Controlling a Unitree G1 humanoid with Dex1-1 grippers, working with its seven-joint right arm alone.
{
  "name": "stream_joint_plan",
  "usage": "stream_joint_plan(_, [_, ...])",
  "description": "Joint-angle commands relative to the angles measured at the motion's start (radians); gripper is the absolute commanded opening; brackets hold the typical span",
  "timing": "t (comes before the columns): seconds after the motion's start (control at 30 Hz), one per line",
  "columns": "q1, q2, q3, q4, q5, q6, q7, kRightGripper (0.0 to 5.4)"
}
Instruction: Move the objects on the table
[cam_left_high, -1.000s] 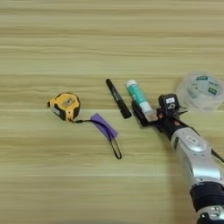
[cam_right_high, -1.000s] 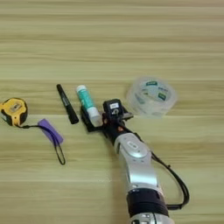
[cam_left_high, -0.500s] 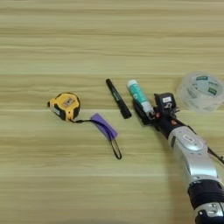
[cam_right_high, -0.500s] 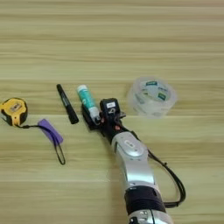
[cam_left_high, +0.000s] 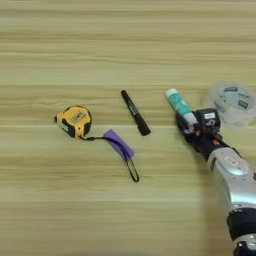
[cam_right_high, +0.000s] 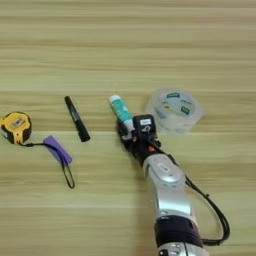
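Shifted to the right since a second ago is the glue stick (cam_left_high: 180, 106): it was lying just beside the marker (cam_left_high: 135, 112), and it is now found well apart from it, nearer the tape roll (cam_left_high: 232, 103). The stick is seen lying aslant on the bench (cam_left_high: 125, 45), its white cap toward the far left and its near end taken between the fingers of the pincer (cam_right_high: 131, 131). The pincer is observed pinching the glue stick at that near end, with one black finger (cam_left_high: 181, 123) showing on the stick's left side. The silver forearm (cam_right_high: 167, 192) is seen entering from the bottom edge, with a black cable (cam_right_high: 215, 220) looping along its right side.

The marker is noted lying aslant, unmoved, its far end pointing up and left. The tape measure (cam_left_high: 74, 120) is recorded at the left, resting on the bench, with its black strap (cam_left_high: 131, 167) trailing to the right and toward the near edge. The purple block (cam_left_high: 119, 144) is found lying on or against the strap, just right of the tape measure; which of the two cannot be told. The tape roll lies flat, just right of the pincer.
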Motion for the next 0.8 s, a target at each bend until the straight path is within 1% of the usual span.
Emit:
stream_joint_plan(0.03, [-0.055, -0.056, -0.041, -0.012, 0.015, -0.014, -0.022, 1.71])
stream_joint_plan(0.23, [-0.062, -0.068, -0.061, 0.014, 0.018, -0.02, -0.028, 1.71])
stream_joint_plan(0.43, [-0.059, -0.06, -0.059, 0.003, 0.022, -0.025, -0.02, 1.7])
stream_joint_plan(0.5, [-0.054, -0.057, -0.056, -0.015, 0.022, -0.022, -0.02, 2.08])
stream_joint_plan(0.6, [-0.034, -0.058, -0.05, -0.071, 0.021, -0.018, -0.019, 2.42])
stream_joint_plan(0.63, [-0.025, -0.058, -0.049, -0.097, 0.02, -0.021, -0.018, 2.6])
stream_joint_plan(0.67, [-0.017, -0.057, -0.047, -0.123, 0.021, -0.021, -0.016, 2.65])
stream_joint_plan(0.8, [0.03, -0.052, -0.037, -0.276, 0.026, -0.003, -0.009, 3.18])
